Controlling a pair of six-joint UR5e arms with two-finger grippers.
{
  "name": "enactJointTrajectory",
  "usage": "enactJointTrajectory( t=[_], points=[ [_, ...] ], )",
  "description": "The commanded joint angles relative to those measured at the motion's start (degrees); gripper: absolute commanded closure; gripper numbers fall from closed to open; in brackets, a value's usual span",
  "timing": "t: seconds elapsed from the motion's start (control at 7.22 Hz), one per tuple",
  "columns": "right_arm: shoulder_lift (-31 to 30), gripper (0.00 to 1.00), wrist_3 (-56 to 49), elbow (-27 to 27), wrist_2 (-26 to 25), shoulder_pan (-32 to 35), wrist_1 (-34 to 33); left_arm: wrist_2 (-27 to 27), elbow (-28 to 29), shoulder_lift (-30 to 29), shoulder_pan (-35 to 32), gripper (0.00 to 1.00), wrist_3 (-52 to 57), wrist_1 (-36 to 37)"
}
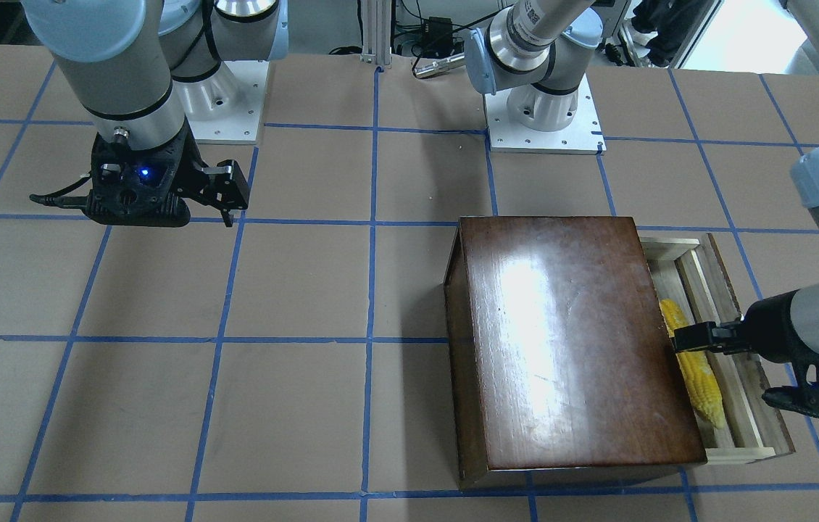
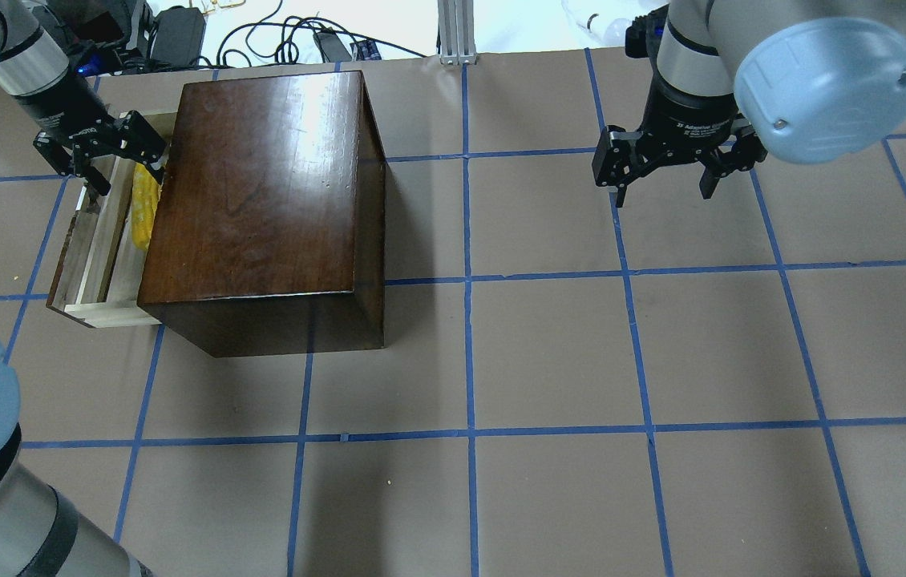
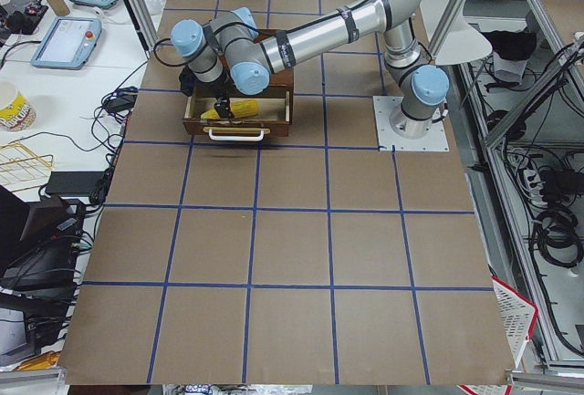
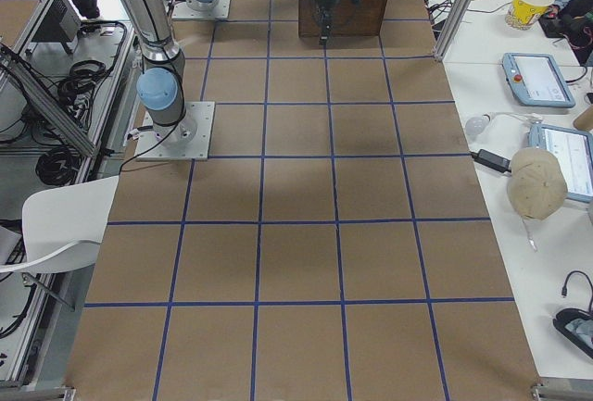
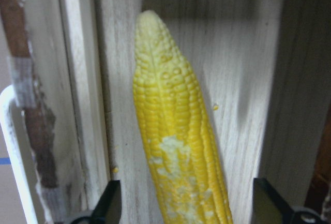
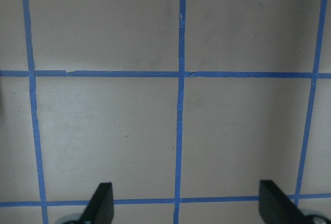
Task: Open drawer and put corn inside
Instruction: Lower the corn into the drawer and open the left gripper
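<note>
The drawer (image 2: 92, 256) is pulled out of the dark-brown box (image 2: 260, 184) on the robot's left side. The yellow corn (image 2: 144, 208) lies lengthwise on the drawer's pale wooden floor (image 5: 243, 79); it also shows in the front view (image 1: 696, 377). My left gripper (image 2: 123, 172) is open just above the far end of the corn. In the left wrist view its fingertips (image 5: 111, 203) stand either side of the corn (image 5: 176, 146) with gaps, not touching it. My right gripper (image 2: 661, 192) is open and empty over bare table, far from the box.
The drawer's dark front panel carries a white handle (image 5: 10, 146). The brown table top (image 2: 549, 353) is marked with blue tape squares. The arm bases (image 1: 543, 109) stand at the robot's edge. Cables and devices lie on side tables beyond the table edges.
</note>
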Motion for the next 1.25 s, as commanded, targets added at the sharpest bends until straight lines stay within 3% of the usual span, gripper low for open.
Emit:
enactJointTrajectory(
  t=[0.0, 0.55, 1.11],
  points=[
    [0.0, 0.0, 0.0, 0.0, 0.0, 0.0, 0.0, 0.5, 0.6, 2.0, -0.2, 0.0, 0.0, -2.1],
    [0.0, 0.0, 0.0, 0.0, 0.0, 0.0, 0.0, 5.2, 5.5, 6.5, -0.9, 0.0, -0.3, -4.9],
    [0.0, 0.0, 0.0, 0.0, 0.2, 0.0, 0.0, 5.1, 5.1, 11.1, -14.4, 0.0, -13.8, -6.2]
  ],
)
